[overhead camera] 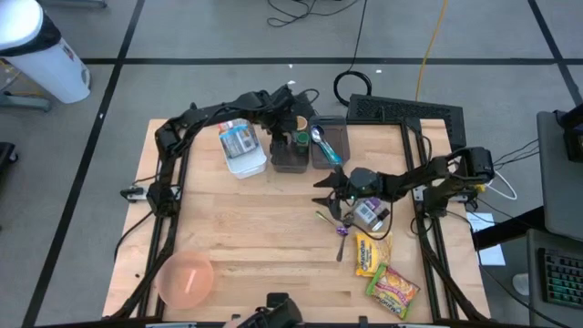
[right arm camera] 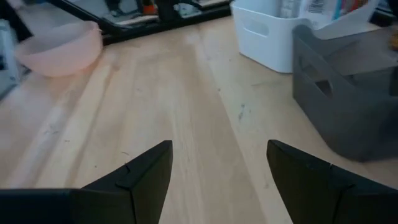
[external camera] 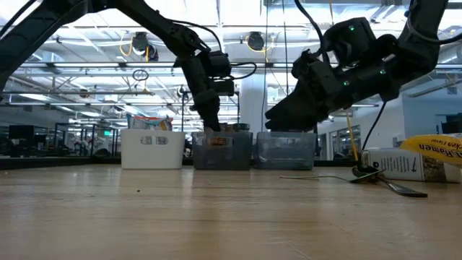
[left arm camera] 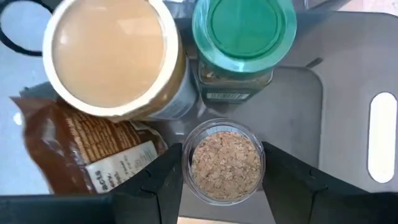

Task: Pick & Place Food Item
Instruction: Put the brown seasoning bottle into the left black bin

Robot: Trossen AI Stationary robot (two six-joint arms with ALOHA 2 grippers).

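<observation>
My left gripper (left arm camera: 224,177) hugs the little glass jar (left arm camera: 225,160) by its round sides; it's hard, slippery, breakable. My right gripper (right arm camera: 219,165) hangs open, empty.

This is a robotics lab or test hall, not a home. The wooden table (overhead camera: 264,237) stands on a grey floor marked with dark tape lines (overhead camera: 118,73), cables (overhead camera: 428,46) trailing across it, and a computer keyboard (overhead camera: 560,278) sits at a side desk. Beyond the open jaws of the right gripper (external camera: 285,119), the low view shows an open industrial hall with ceiling pipes and strip lights (external camera: 86,50).
</observation>
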